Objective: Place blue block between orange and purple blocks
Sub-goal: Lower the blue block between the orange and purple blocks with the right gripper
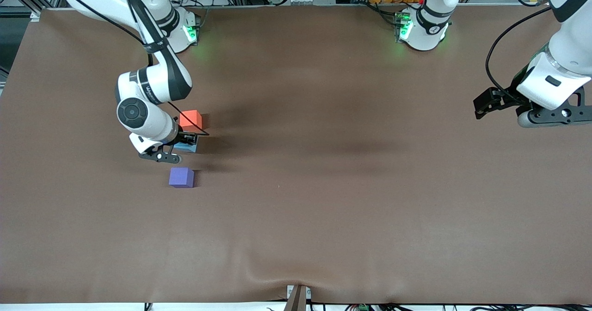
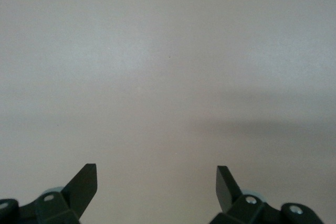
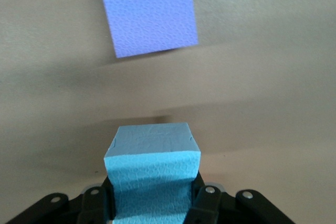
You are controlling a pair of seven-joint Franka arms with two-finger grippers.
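My right gripper (image 1: 185, 145) is shut on the light sky-blue block (image 1: 189, 147), low over the mat between the other two cubes. In the right wrist view the blue block (image 3: 152, 174) sits squeezed between the jaws, and the violet-purple block (image 3: 148, 11) lies a short gap ahead of it. The orange-red block (image 1: 190, 118) sits on the mat farther from the front camera than the blue block. The purple block (image 1: 181, 177) sits nearer to the front camera. My left gripper (image 1: 481, 105) waits open and empty above the left arm's end of the table, over bare mat (image 2: 157, 179).
The brown mat (image 1: 351, 172) covers the whole table, with a wrinkle near the front edge (image 1: 259, 264). The arm bases (image 1: 418, 28) stand along the edge farthest from the front camera.
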